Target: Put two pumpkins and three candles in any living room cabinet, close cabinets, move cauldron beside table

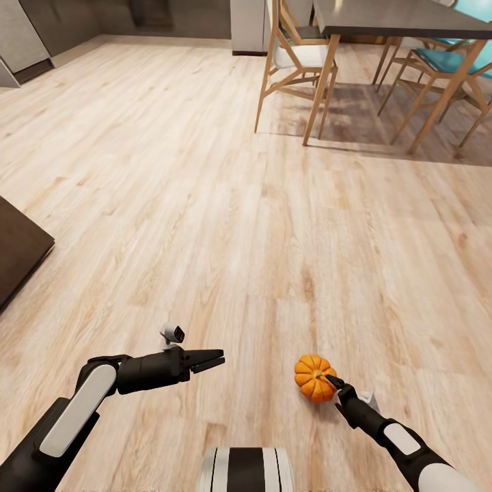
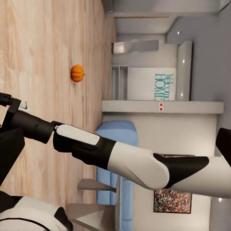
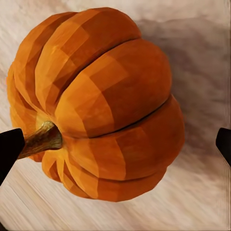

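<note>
a pale wood floor point(image 1: 205, 205) fills most of the head view. low in the frame, right of centre, an orange ribbed pumpkin point(image 1: 313, 377) sits on the boards. the right arm comes up from the lower right corner, and the right gripper point(image 1: 333, 381) is at the pumpkin's right side, its dark tip over the fruit. whether it touches the skin cannot be told from here.

in the right wrist view the pumpkin point(image 3: 98, 103) is very close, lying with its brown stem toward the frame's left edge. the two dark fingertips point(image 3: 8, 149) show only at the left and right edges, wide apart, with the pumpkin between them and not gripped.

the left arm enters from the lower left corner of the head view and reaches toward the middle. the left gripper point(image 1: 208, 359) hangs above bare floor, well apart from the pumpkin, its thin fingers wide apart and holding nothing.

the left wrist view shows a small pumpkin point(image 2: 77, 73) on the floor in the upper left, the right arm crossing the frame, and a blue sofa point(image 2: 118, 139) beyond.

at the top right of the head view stands a dark-topped table point(image 1: 403, 17) on light wooden legs, with chairs point(image 1: 294, 58) around it. a dark brown corner of furniture point(image 1: 17, 253) juts in at the left edge.
</note>
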`<state>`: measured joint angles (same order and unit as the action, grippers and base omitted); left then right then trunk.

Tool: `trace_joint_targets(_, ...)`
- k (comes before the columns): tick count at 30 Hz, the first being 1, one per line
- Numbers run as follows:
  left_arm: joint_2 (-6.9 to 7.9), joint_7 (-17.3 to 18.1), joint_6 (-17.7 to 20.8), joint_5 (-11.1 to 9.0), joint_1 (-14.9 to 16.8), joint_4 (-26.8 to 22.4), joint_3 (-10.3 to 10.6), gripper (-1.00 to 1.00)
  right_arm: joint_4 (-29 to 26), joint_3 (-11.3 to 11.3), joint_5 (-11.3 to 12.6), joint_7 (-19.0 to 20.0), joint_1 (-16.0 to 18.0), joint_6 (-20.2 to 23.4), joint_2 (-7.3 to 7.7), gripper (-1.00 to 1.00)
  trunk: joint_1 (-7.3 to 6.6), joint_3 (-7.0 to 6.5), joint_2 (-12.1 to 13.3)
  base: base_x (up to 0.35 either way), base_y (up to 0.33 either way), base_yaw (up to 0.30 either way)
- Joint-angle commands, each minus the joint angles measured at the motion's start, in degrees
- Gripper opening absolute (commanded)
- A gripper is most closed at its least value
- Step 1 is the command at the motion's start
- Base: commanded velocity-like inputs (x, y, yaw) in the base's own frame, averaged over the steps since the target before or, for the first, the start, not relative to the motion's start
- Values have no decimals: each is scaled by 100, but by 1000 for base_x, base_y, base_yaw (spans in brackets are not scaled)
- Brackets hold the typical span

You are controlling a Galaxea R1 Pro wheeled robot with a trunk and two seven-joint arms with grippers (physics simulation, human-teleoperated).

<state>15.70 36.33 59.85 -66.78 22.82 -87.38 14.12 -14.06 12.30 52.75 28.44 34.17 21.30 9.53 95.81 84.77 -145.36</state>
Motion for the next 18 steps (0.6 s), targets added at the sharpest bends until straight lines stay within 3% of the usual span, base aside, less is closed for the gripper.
trace_joint_targets(1,3,25,15,7,4,2,6,100,0,27,34,4,2,50,1,100,1,26,-3,0,0,0)
trace_joint_targets(18,3,23,15,7,4,1,18,100,-5,27,32,4,2,50,-4,100,12,115,-8,0,0,0)
